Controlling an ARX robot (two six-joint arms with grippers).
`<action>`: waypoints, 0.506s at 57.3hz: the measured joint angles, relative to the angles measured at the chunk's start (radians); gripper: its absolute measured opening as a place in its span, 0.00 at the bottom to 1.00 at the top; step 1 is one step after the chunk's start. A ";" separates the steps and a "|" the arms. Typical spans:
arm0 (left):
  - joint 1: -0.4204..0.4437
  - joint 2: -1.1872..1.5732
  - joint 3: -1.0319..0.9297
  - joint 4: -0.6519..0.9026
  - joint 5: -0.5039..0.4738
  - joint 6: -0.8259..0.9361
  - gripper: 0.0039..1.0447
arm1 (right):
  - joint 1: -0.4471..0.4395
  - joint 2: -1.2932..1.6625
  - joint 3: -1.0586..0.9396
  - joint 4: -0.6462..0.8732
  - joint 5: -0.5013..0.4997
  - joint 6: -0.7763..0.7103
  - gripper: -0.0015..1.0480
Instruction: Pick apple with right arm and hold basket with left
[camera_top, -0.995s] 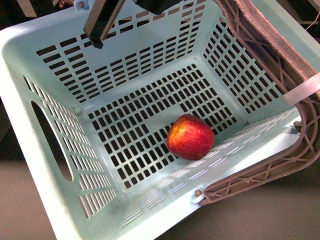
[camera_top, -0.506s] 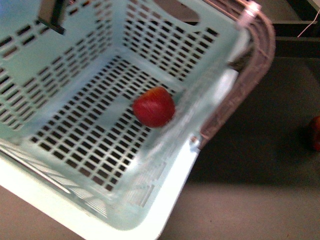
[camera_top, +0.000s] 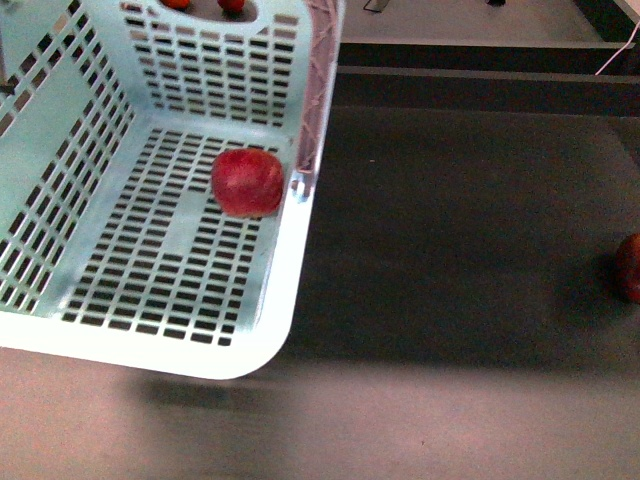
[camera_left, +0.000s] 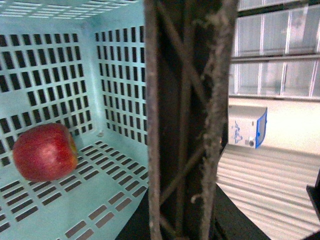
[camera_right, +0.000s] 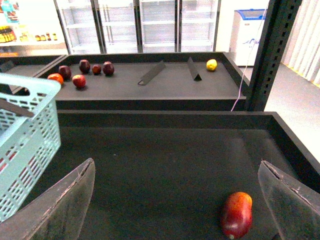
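— Apple (camera_top: 247, 182)?
— Lying inside basket (camera_top: 150, 345), against the wall beside handle (camera_left: 185, 125).
— Claws?
— Can see right claw (camera_right: 176, 162) spread wide over surface (camera_right: 150, 200), holding nothing; left claw closed on basket handle.
— Advice?
— Keep basket level, move slowly; otherwise likely rolls.

Red apple (camera_top: 247, 182) inside mint-green slotted basket (camera_top: 285, 295), beside its wall
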 joint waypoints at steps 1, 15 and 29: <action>0.006 0.003 -0.002 0.002 0.000 -0.003 0.06 | 0.000 0.000 0.000 0.000 0.000 0.000 0.91; 0.101 0.104 -0.027 0.006 -0.014 -0.028 0.06 | 0.000 0.000 0.000 0.000 0.000 0.000 0.91; 0.113 0.164 -0.042 0.027 0.085 -0.051 0.06 | 0.000 0.000 0.000 0.000 0.000 0.000 0.91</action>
